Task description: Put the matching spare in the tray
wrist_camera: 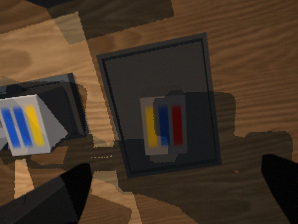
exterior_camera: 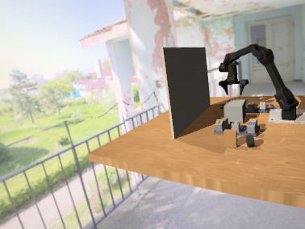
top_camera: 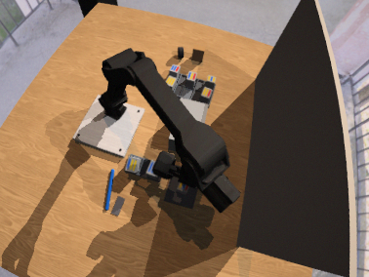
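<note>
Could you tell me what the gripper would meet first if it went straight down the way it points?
Probably the spare with yellow, blue and red stripes lying in the dark tray; the open gripper points down at it.

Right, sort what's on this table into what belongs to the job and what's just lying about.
Job:
- tray
- yellow-blue-red spare, lying in the tray
- mounted unit
- other spares and
- pincer, open above the tray

Lying about:
- blue pen
- small dark slab
- dark upright panel
</note>
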Motion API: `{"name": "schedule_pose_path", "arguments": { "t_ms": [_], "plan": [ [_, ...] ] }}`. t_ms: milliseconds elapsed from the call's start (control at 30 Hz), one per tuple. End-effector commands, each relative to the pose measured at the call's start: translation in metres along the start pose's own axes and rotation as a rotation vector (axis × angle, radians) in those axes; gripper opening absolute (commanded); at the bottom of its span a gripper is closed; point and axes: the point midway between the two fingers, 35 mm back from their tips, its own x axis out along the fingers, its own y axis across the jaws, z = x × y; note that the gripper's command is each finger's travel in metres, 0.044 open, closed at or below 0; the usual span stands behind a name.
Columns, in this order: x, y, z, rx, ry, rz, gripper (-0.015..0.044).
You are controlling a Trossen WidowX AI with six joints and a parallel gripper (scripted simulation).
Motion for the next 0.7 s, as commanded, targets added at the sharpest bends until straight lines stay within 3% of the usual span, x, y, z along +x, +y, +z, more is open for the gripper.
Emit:
{"name": "schedule_pose_path", "arguments": {
  "t_ms": [0, 667],
  "plan": [
    [-0.0284, 0.0046, 0.0016, -0.003, 0.005, -0.007, 0.0440],
    [-0.0251, 0.0019, 0.0008, 0.001, 0.010, -0.019, 0.0440]
  ]
}}
